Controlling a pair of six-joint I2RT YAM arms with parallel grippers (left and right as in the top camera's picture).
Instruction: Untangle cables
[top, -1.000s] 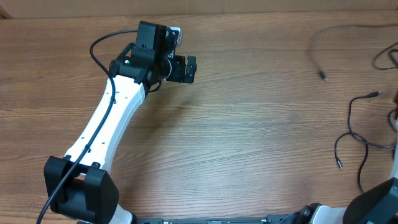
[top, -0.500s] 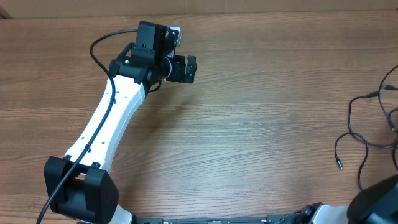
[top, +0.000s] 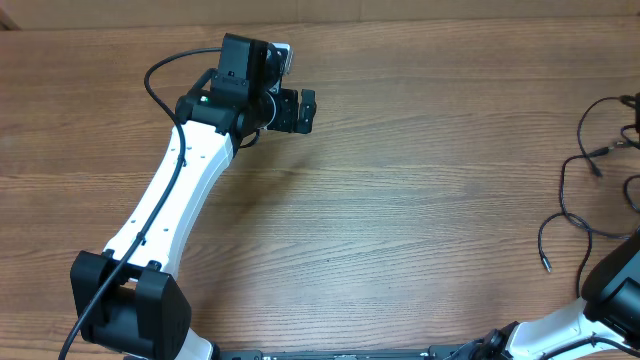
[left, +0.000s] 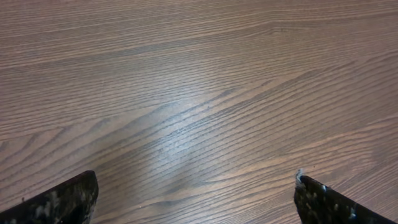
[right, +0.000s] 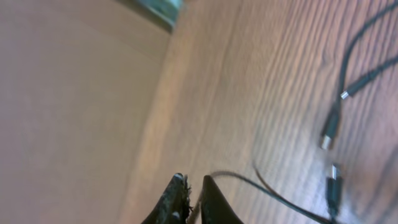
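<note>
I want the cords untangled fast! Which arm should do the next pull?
Right. The right fingers look pinched on one of the cords, with more beside them. The left fingers are open over bare table, far from any cord.

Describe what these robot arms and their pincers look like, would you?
Each arm has smooth white links and chunky black joints: the left arm, the right arm. A thick black wire loops along the left one. The left pincer has black fingers, flecked pale.
</note>
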